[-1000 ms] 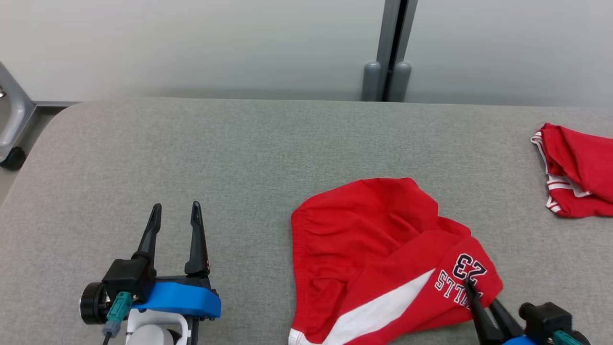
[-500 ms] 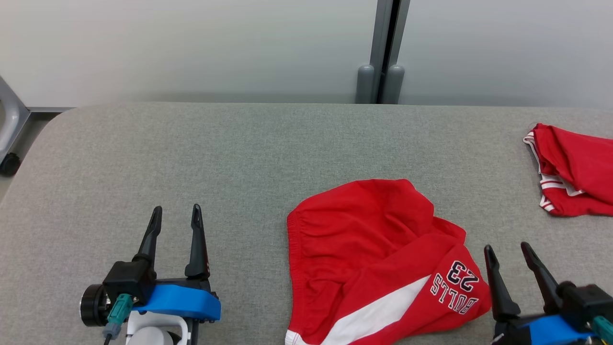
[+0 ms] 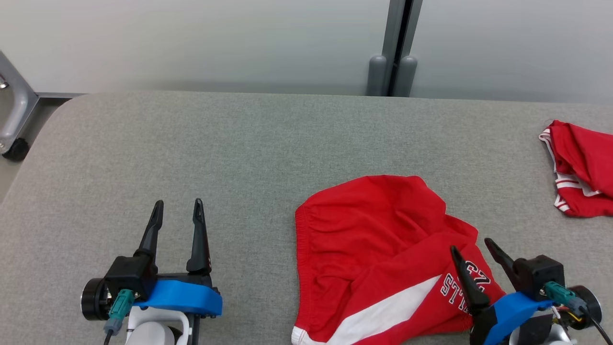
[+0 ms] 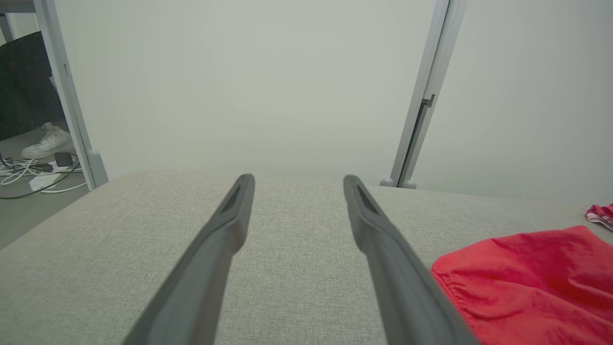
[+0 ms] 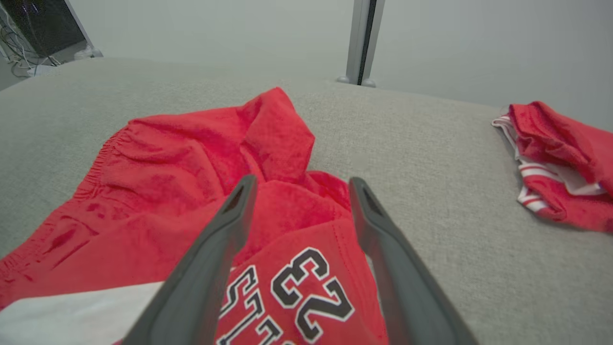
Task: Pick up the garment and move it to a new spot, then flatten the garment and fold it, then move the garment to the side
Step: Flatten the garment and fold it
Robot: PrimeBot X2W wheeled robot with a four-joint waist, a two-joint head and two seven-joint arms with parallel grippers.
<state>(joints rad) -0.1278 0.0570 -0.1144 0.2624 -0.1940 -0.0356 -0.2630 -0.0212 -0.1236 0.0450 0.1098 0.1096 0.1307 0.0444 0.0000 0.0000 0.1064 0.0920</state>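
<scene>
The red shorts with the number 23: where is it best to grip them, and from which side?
Probably the leg corner bearing the number, from the near right side: it lies folded on top of the shorts, a free edge, and the open right gripper sits over it.

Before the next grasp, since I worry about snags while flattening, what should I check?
1. Right gripper open: ok.
2. Right gripper above the red shorts' printed corner: ok.
3. Right gripper touching fabric: cannot tell.
4. Left gripper open, over bare table: ok.
5. Red shorts flat: not ok, crumpled.
6. Other red garment apart from shorts: ok.
</scene>
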